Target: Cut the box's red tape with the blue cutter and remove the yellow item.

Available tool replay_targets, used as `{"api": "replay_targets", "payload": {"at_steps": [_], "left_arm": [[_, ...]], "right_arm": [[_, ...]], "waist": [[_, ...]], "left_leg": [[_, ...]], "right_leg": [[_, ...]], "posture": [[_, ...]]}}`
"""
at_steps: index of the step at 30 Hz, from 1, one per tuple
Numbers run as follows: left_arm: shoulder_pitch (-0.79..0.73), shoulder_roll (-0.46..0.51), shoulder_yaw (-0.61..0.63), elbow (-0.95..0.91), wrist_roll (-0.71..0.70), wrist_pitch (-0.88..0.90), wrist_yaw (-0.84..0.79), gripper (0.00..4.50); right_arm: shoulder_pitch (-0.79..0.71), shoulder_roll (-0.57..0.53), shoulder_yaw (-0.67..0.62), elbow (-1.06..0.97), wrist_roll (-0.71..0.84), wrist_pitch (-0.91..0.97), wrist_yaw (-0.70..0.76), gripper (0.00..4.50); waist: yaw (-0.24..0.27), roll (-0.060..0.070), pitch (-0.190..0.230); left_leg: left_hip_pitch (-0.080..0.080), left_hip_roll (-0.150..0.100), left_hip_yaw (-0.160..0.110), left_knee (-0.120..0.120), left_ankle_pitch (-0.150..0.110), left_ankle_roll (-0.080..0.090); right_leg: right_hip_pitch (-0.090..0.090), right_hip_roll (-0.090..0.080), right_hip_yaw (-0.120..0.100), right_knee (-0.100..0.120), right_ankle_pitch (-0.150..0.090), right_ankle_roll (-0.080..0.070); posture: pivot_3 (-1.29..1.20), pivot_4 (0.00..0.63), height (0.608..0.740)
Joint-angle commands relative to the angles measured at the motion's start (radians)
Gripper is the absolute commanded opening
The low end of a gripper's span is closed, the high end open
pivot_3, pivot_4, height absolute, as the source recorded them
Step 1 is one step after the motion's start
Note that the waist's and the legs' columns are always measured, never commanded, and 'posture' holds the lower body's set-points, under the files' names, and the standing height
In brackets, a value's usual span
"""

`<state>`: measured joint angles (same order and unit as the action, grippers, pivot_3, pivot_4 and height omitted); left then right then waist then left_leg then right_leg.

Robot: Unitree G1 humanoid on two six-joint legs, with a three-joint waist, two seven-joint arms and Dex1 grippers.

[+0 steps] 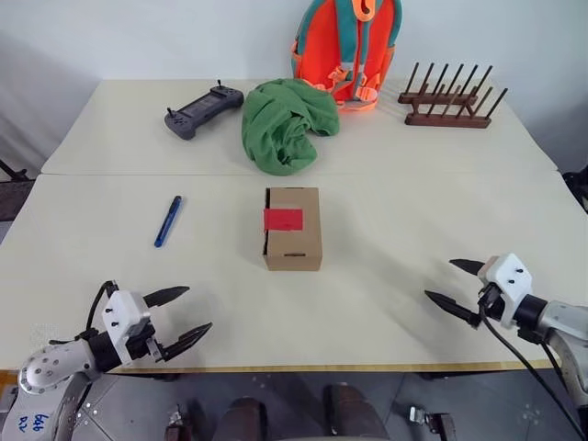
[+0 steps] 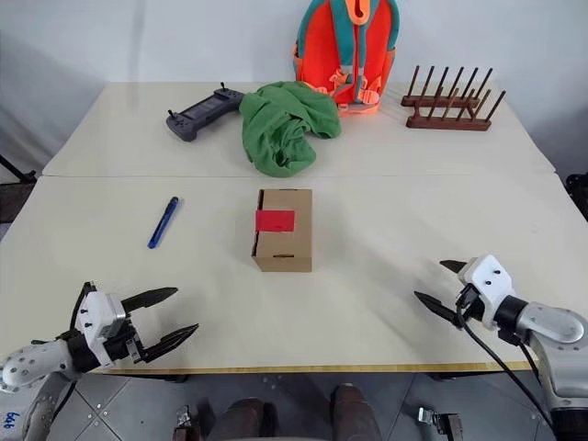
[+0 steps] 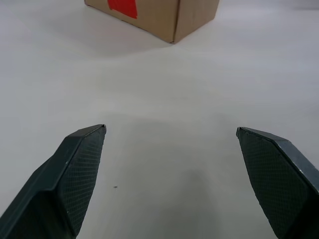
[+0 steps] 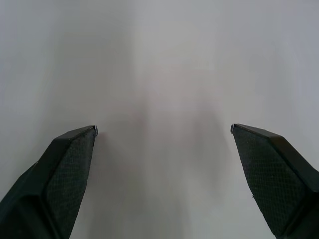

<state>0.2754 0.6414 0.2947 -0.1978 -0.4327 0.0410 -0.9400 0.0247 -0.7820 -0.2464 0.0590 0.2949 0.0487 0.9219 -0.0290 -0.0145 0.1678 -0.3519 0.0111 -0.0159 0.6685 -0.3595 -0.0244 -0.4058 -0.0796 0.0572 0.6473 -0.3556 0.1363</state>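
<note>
**Carton sealed at mid-table, both grippers spread and empty at the near edge**

No brand, label or legible writing can be made out on any object on the table [image 1: 386, 276]; the only mark on the brown cardboard box [image 1: 293, 230] is the red tape [image 1: 283, 220], a short rectangular strip across its top seam. The flaps are closed. A small dark slot shows on the side of the carton facing the robot.

The blue cutter [image 1: 167, 221] lies flat on the table to the left of the box, well apart from it, its length running roughly toward and away from the robot.

At the far side sit a dark grey game controller [image 1: 203, 110], a crumpled green cloth [image 1: 285, 122] just beside it, an orange and teal backpack [image 1: 347, 46] standing against the wall, and a dark wooden peg rack [image 1: 450, 101] on the right.

The left gripper [image 1: 186, 315] hovers near the table's front left edge, its two black fingers spread wide with nothing between them. The right gripper [image 1: 452, 285] hangs near the front right edge, likewise spread wide and empty.

The head views take in the whole layout. The left wrist view adds a close look at a corner of the box and the edge of the tape beyond its fingertips [image 3: 82, 149], with bare tabletop between. The right wrist view has plain tabletop beyond its own fingers [image 4: 70, 149].
</note>
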Motion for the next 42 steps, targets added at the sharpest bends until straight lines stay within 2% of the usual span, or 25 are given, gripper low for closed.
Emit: {"api": "replay_targets", "payload": {"at_steps": [1, 8, 13, 16, 17, 20, 27, 33, 42], "left_arm": [[0.005, 0.004, -0.007, -0.043, -0.009, 0.009, -0.003, 4.45], [-0.038, -0.006, -0.01, -0.058, -0.052, 0.099, 0.033, 4.45], [-0.103, 0.011, -0.05, -0.03, 0.026, 0.167, 0.114, 4.45], [-0.136, -0.002, -0.052, -0.008, 0.01, 0.113, 0.07, 4.5], [-0.145, -0.001, -0.057, 0.002, 0.023, 0.118, 0.081, 4.5], [-0.19, -0.014, -0.065, 0.036, 0.046, 0.118, 0.123, 3.89], [-0.372, -0.061, -0.121, 0.173, 0.124, 0.055, 0.174, 1.72], [-0.468, -0.103, -0.17, 0.251, 0.152, 0.023, 0.178, 0.05], [-0.694, -0.182, -0.261, 0.467, 0.236, -0.013, 0.203, 0.05]], "right_arm": [[0.003, 0.008, -0.009, -0.032, 0.002, 0.02, -0.023, 4.5], [-0.007, 0.017, -0.013, -0.058, 0.002, 0.076, -0.072, 4.5], [-0.031, 0.012, 0.006, -0.077, -0.005, 0.125, -0.087, 4.5], [-0.052, 0.034, -0.004, -0.078, -0.008, 0.096, -0.109, 3.92], [-0.058, 0.04, -0.005, -0.082, -0.01, 0.104, -0.121, 3.59], [-0.062, 0.059, -0.007, -0.123, 0.009, 0.115, -0.127, 2.6], [-0.129, 0.116, 0.041, -0.235, 0.023, 0.22, -0.198, 0.05], [-0.166, 0.145, 0.077, -0.299, 0.035, 0.294, -0.225, 0.0], [-0.362, 0.244, 0.258, -0.234, -0.029, 0.351, -0.242, 0.0]], "waist": [[0.0, 0.0, 0.0], [0.001, 0.0, 0.0], [0.0, 0.0, 0.0], [0.0, 0.0, 0.0], [0.0, 0.0, 0.0], [0.001, 0.0, 0.0], [0.002, 0.0, 0.0], [0.002, 0.0, 0.0], [0.001, 0.0, 0.0]], "left_leg": [[0.0, 0.0, 0.0, 0.0, 0.0, 0.0], [0.0, 0.0, 0.0, 0.001, 0.0, 0.0], [0.0, 0.0, 0.0, 0.002, 0.0, -0.001], [0.0, 0.0, 0.0, 0.002, 0.001, -0.002], [0.0, 0.0, 0.0, 0.002, 0.002, -0.003], [0.0, 0.0, 0.0, 0.002, 0.002, -0.003], [-0.002, -0.001, -0.001, 0.007, 0.002, -0.003], [-0.003, -0.001, -0.001, 0.009, 0.001, -0.003], [-0.003, -0.003, -0.001, 0.014, 0.003, -0.003]], "right_leg": [[0.0, 0.0, 0.0, 0.0, 0.0, 0.0], [0.0, 0.0, 0.0, 0.0, 0.0, 0.0], [0.0, 0.0, 0.0, 0.001, 0.0, 0.0], [0.0, 0.0, 0.0, 0.001, 0.0, 0.0], [0.0, 0.0, 0.0, 0.001, 0.0, 0.0], [0.0, 0.0, 0.0, 0.002, 0.0, 0.0], [-0.002, 0.001, -0.001, 0.007, 0.0, 0.0], [-0.004, 0.0, -0.001, 0.009, 0.0, 0.001], [-0.004, 0.002, -0.001, 0.013, 0.001, 0.001]], "posture": [[0.0, 0.15, 0.74], [0.0, 0.15, 0.74], [0.0, 0.15, 0.74], [0.0, 0.15, 0.74], [0.0, 0.15, 0.74], [0.0, 0.15, 0.74], [0.0, 0.15, 0.74], [0.0, 0.15, 0.74], [0.0, 0.15, 0.74]]}}
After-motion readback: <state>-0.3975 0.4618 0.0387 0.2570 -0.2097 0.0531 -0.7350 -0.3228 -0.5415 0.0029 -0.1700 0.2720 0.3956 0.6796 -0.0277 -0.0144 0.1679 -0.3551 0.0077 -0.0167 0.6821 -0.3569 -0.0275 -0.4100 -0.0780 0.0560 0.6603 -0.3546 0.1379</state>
